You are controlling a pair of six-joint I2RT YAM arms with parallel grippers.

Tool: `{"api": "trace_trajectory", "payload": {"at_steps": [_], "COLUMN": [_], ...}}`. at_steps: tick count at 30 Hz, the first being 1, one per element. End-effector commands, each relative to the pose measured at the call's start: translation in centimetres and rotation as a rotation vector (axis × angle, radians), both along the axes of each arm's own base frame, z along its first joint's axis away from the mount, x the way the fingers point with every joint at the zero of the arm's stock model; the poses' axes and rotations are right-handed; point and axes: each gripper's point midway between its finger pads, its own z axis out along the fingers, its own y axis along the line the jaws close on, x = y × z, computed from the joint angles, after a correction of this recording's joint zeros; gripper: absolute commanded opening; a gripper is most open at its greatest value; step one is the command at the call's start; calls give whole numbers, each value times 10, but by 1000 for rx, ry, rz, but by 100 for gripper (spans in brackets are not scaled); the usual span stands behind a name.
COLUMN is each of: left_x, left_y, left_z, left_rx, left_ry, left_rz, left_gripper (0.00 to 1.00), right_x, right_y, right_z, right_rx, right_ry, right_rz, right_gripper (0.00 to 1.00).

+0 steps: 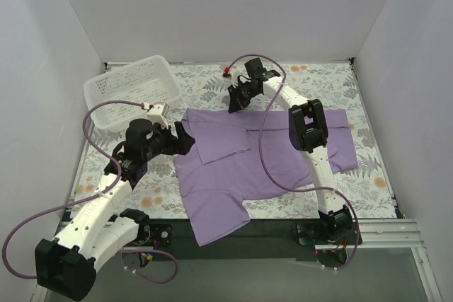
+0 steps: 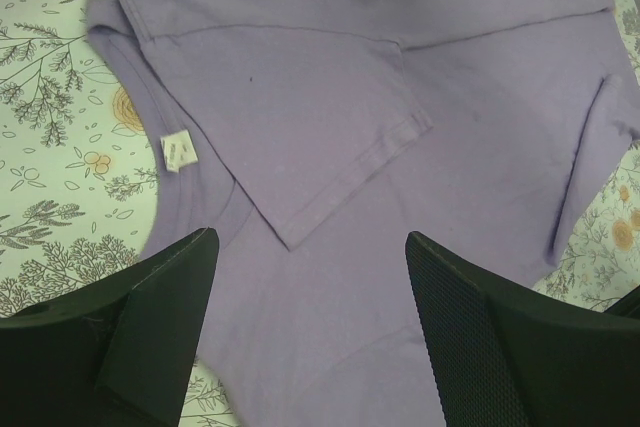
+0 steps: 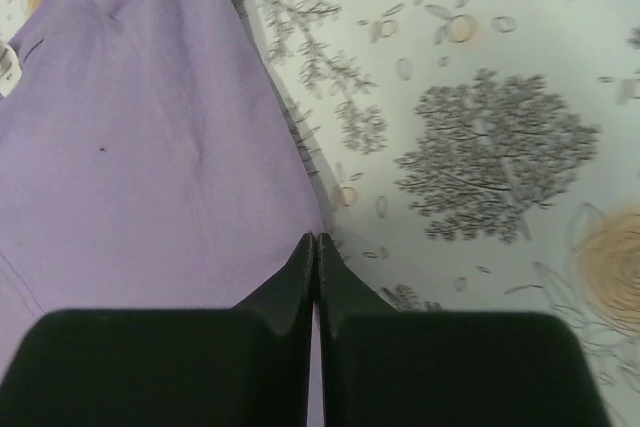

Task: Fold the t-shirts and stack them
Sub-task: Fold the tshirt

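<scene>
Shirt point(image 1: 248, 167) is light, limp cloth, so pinch hem corners; left gripper point(image 1: 182, 138) spread at its left edge, right gripper point(image 1: 233, 104) closed at far edge, hold unclear.

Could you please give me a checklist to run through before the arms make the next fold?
1. The left gripper is open above the t-shirt: ok.
2. The right gripper is shut at the shirt's far edge; fabric pinched: cannot tell.
3. One sleeve folded inward and lying flat: ok.
4. Shirt wholly on the table: not ok, the other sleeve overhangs the near edge.
5. The basket apart from the shirt: ok.
</scene>
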Motion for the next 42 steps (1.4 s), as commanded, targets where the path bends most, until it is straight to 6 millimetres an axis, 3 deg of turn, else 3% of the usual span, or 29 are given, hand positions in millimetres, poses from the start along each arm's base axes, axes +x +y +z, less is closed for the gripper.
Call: {"api": "trace_trajectory", "payload": {"at_steps": [1,10,12,13,17,18,19,20,21,22,23,25,26,27,28,29,30,32,35,36,37,39,40,42], "left_x": [1,3,3,3,3,5,5,6,8,10,10,12,13,14,15,15,16,16,15,14,13,12,11,10], "left_y": [3,4,4,5,5,6,7,7,10,12,12,16,17,17,18,17,17,13,10,9,9,9,9,10], "left_z": [2,-4,-4,-5,-4,-4,-4,-7,-8,-10,-14,-19,-24,-23,-25,-25,-25,-21,-16,-15,-14,-13,-13,-15], "left_rx": [3,13,15,13,3,3,1,-5,-1,-2,-4,-2,2,-6,-8,-14,-23,-43,-63,-65,-65,-60,-56,-52], "left_ry": [-19,4,8,10,12,13,15,30,35,45,69,90,111,117,125,132,137,131,119,116,111,108,107,113], "left_rz": [13,25,27,30,42,54,61,76,99,116,130,167,180,193,203,207,211,198,181,174,169,161,156,158], "left_gripper": [75,75,75,75,75,75,75,75,75,75,75,75,75,75,75,75,75,75,75,75,75,75,75,75], "right_x": [48,143,156,160,167,166,164,159,154,144,126,106,97,77,66,61,45,32,18,11,20,20,34,41], "right_y": [-12,-32,-38,-38,-61,-68,-75,-93,-102,-113,-128,-151,-174,-191,-207,-241,-257,-314,-357,-361,-367,-367,-366,-365], "right_z": [20,59,68,77,101,104,127,116,120,151,127,128,156,130,148,147,125,124,105,97,101,96,98,97], "right_rx": [2,33,40,49,27,20,24,1,0,5,-17,-64,-71,-107,-95,-92,-103,-93,-121,-126,-119,-130,-102,-89], "right_ry": [-94,-347,-392,-423,-488,-491,-529,-498,-496,-552,-491,-517,-561,-493,-502,-474,-401,-359,-334,-299,-338,-318,-331,-311], "right_rz": [-130,-428,-464,-468,-484,-486,-482,-479,-466,-435,-399,-361,-392,-404,-439,-498,-529,-637,-649,-627,-567,-481,-440,-415], "right_gripper": [1,1,19,43,72,74,83,87,90,98,98,98,98,98,98,98,98,95,95,95,95,94,93,92]}}
